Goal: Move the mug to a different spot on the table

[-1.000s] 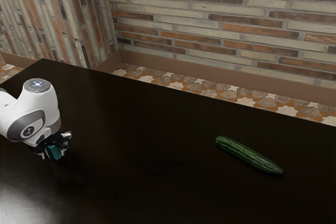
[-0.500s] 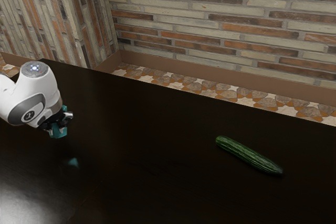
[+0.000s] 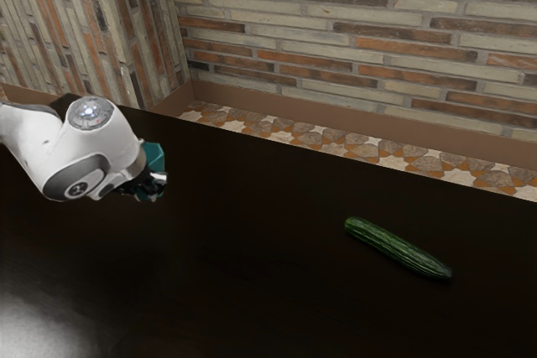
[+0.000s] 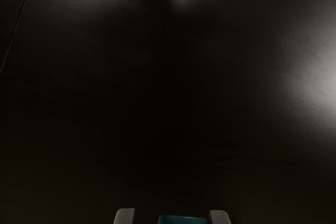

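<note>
Raised since a second ago, the mug (image 3: 154, 157) is clamped between the fingers (image 4: 124, 217) over open bench (image 3: 277, 291), well apart from the cucumber (image 3: 398, 247).

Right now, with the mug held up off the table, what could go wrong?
The mug hangs clear of the table in the gripper, mostly hidden behind the hand; if the grip is shallow, it might slip and fall. The cucumber lies toward the exterior view's right; carrying the mug low that way could knock it, so a set-down short of it looks safer.
</note>
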### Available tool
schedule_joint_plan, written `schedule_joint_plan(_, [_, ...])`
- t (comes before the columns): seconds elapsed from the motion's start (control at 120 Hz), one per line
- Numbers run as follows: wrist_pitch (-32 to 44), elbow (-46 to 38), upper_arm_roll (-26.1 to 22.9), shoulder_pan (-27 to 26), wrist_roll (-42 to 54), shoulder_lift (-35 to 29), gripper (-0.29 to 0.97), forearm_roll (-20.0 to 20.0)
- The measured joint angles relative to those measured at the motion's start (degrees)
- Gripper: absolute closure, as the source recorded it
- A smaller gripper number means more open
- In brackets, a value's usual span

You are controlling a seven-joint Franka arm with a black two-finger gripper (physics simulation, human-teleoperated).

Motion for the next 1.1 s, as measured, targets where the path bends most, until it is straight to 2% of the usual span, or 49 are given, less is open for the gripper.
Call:
schedule_joint_plan(0.375, [2.57,-2.11,-6.42,-4.25,-1.34,2.46,0.7,0.42])
schedule_joint_plan(0.608, [4.01,-1.99,-7.33,-8.31,-2.54,5.44,0.7,0.27])
schedule_joint_plan(0.675, [4.5,-1.88,-7.3,-7.09,-2.83,6.48,0.7,0.18])
schedule_joint_plan(0.825, [5.35,-1.58,-7.23,0.02,-3.42,7.88,0.67,0.02])
schedule_joint_plan(1.1, [5.94,-0.1,-7.24,-1.39,-4.22,10.58,0.65,-0.03])
